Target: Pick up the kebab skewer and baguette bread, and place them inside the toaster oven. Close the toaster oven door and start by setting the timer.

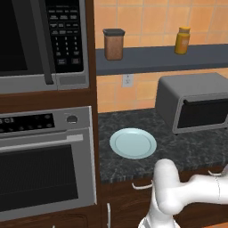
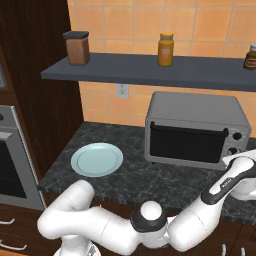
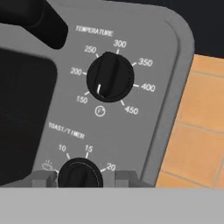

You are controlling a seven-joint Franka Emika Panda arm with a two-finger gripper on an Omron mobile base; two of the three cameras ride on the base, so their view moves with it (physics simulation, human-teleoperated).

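The claw (image 3: 80,178) sits right on the timer knob (image 3: 80,174), one finger to each side, standing open. Just above it is the temperature dial (image 3: 110,77). Beyond, the toaster oven (image 2: 196,112) has its door (image 2: 187,142) shut; the plate (image 2: 97,159) lies well off sideways.

The toaster oven (image 2: 196,129) stands on the counter (image 2: 130,177) at frame right. A plate (image 2: 96,159) lies to its left. Above, a shelf (image 2: 150,70) carries a canister (image 2: 77,48) left of a bottle (image 2: 165,49).
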